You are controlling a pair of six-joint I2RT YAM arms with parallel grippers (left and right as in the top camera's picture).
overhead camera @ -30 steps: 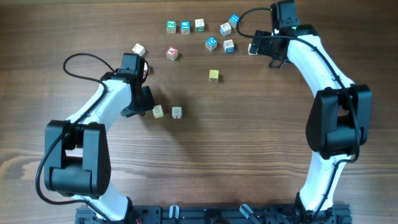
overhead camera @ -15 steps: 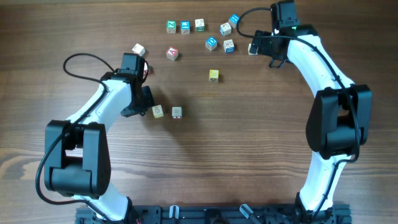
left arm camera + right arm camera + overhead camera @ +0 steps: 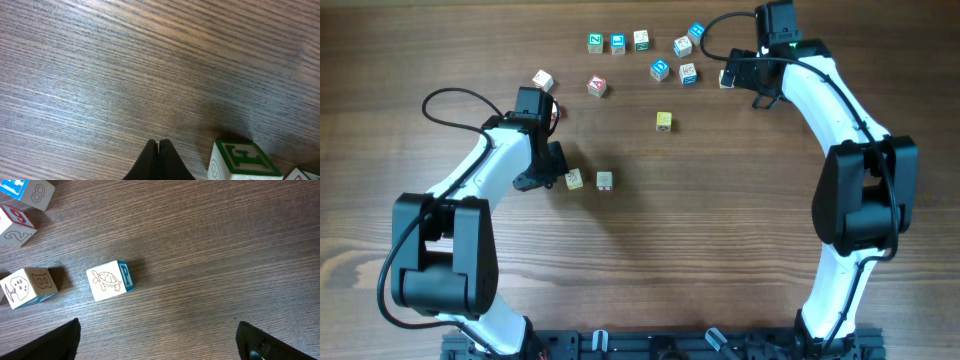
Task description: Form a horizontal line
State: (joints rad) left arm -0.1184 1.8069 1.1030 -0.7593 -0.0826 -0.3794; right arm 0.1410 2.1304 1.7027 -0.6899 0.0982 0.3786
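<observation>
Two cream-faced cubes lie side by side in a short row, the left one (image 3: 574, 178) and the right one (image 3: 604, 180). A yellow cube (image 3: 664, 121) lies apart, up and to the right of them. My left gripper (image 3: 554, 172) is shut and empty, its tips just left of the row. In the left wrist view the shut fingers (image 3: 159, 150) sit beside a cube with a green E (image 3: 240, 160). My right gripper (image 3: 745, 80) is open and empty (image 3: 160, 345). A turtle-and-P cube (image 3: 109, 280) lies on the table ahead of its fingers and also shows overhead (image 3: 727, 78).
Several loose cubes are scattered along the far side: green-faced (image 3: 595, 42), blue-faced (image 3: 618, 42), blue-faced (image 3: 660, 69), red-marked (image 3: 597, 86) and a cream one (image 3: 542, 79). A B cube (image 3: 27, 286) and a red 9 cube (image 3: 15, 225) lie left of the turtle cube.
</observation>
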